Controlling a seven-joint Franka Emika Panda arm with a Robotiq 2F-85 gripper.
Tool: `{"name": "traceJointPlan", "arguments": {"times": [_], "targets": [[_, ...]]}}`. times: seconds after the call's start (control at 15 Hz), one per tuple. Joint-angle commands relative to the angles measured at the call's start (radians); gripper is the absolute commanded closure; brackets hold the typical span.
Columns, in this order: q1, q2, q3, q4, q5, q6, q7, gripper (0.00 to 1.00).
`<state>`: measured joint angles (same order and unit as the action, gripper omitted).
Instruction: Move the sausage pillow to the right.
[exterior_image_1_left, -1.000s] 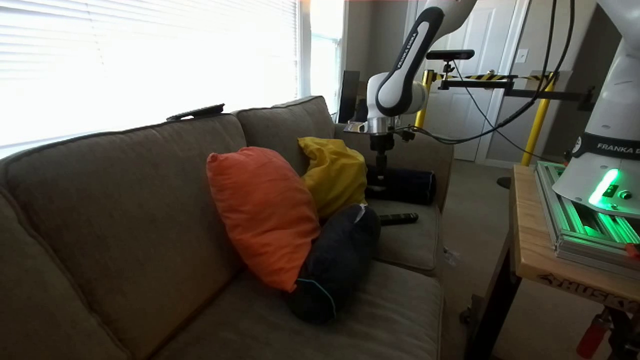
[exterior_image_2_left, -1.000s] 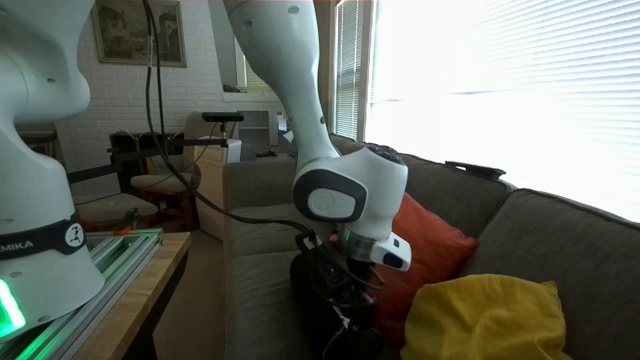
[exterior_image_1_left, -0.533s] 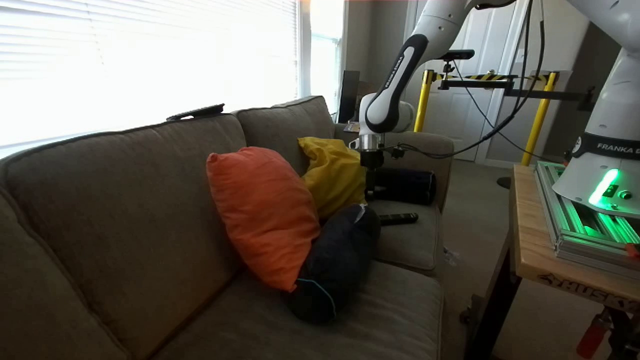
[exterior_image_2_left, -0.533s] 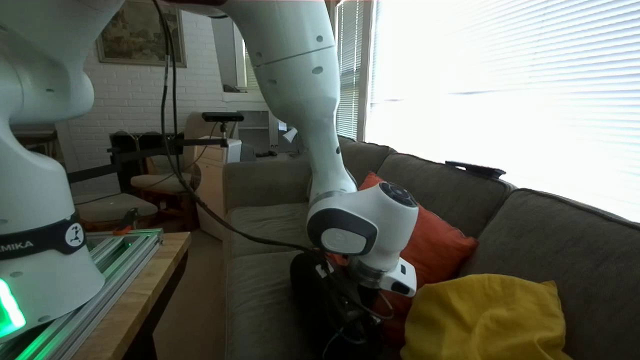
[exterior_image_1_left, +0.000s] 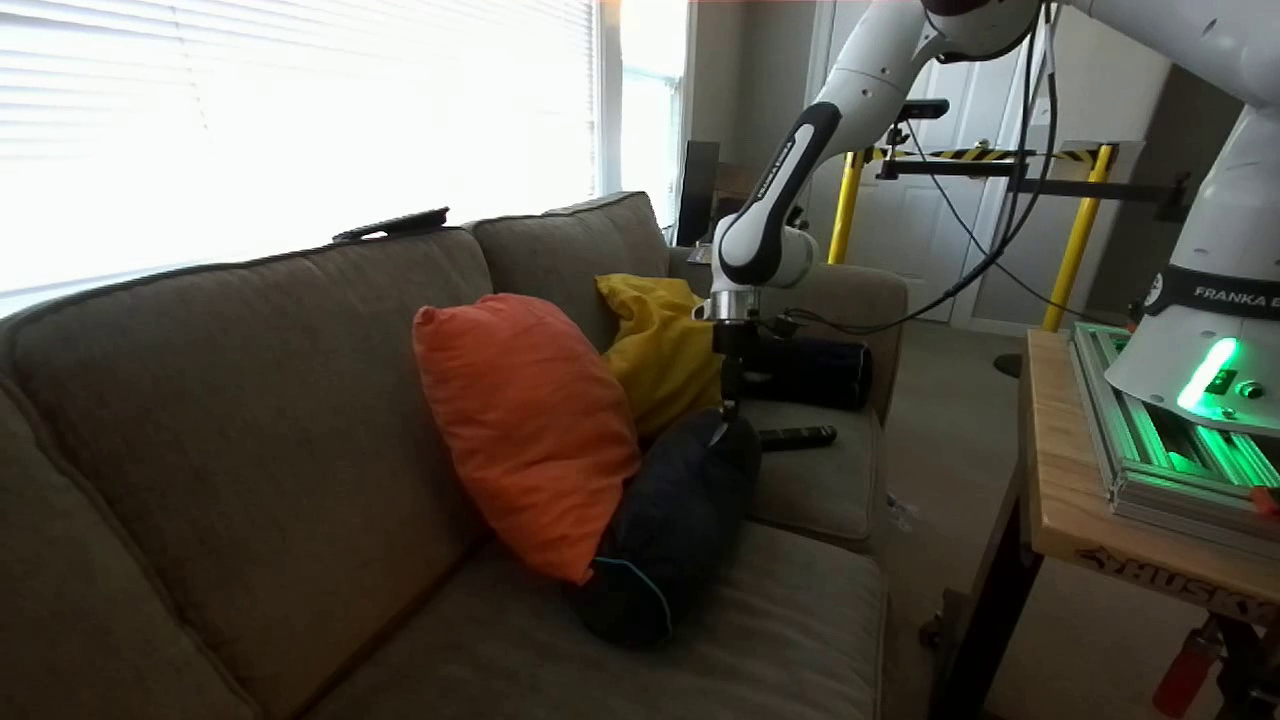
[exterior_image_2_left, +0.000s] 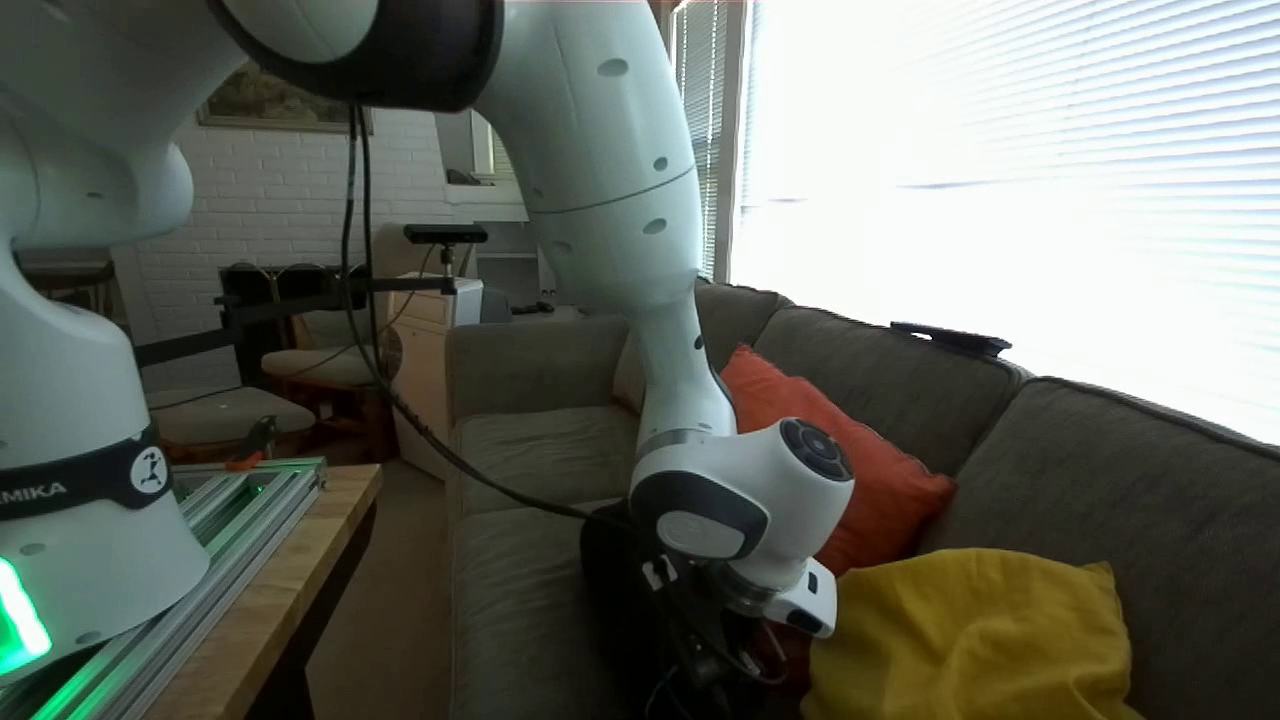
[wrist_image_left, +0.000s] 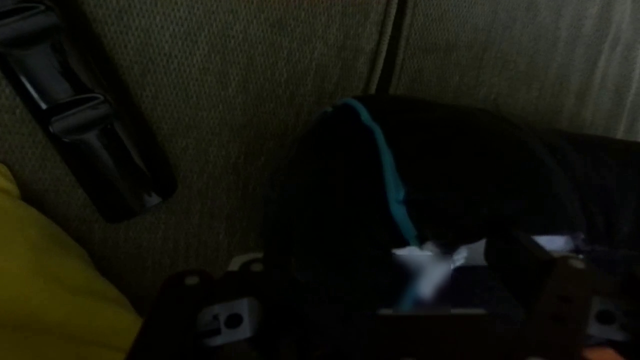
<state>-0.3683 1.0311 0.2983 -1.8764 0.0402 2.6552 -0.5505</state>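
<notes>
Pillow (exterior_image_1_left: 680, 520) lies on the sofa (exterior_image_1_left: 815, 600) against the orange cushion (exterior_image_1_left: 530, 430), the gripper (exterior_image_1_left: 731, 408) at one end, jaws parted. A shallow bite on plump cloth could slip; dragging might topple the cushion.

Ranges from navy-black, teal-piped sausage pillow (exterior_image_1_left: 685, 510) through plain orange cushion (exterior_image_1_left: 528, 430) and yellow cushion (exterior_image_1_left: 665, 345) to grey-brown sofa (exterior_image_1_left: 330, 450).
</notes>
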Motion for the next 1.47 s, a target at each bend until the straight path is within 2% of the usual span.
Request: {"name": "traceJointPlan", "arguments": {"times": [0.0, 0.33, 0.67, 0.73, 0.93, 1.4], "targets": [[-0.001, 0.073, 0.008, 0.082, 0.019, -0.037, -0.007, 0.29], [0.005, 0.099, 0.004, 0.114, 0.011, -0.032, -0.007, 0.64], [0.034, 0.044, -0.020, 0.078, -0.012, 0.019, 0.003, 0.96], [0.039, 0.032, -0.025, 0.069, -0.016, 0.021, 0.006, 1.00], [0.047, -0.034, -0.034, 0.015, -0.021, 0.003, 0.012, 0.97], [0.096, -0.375, -0.092, -0.268, -0.058, -0.011, 0.025, 0.97]]}}
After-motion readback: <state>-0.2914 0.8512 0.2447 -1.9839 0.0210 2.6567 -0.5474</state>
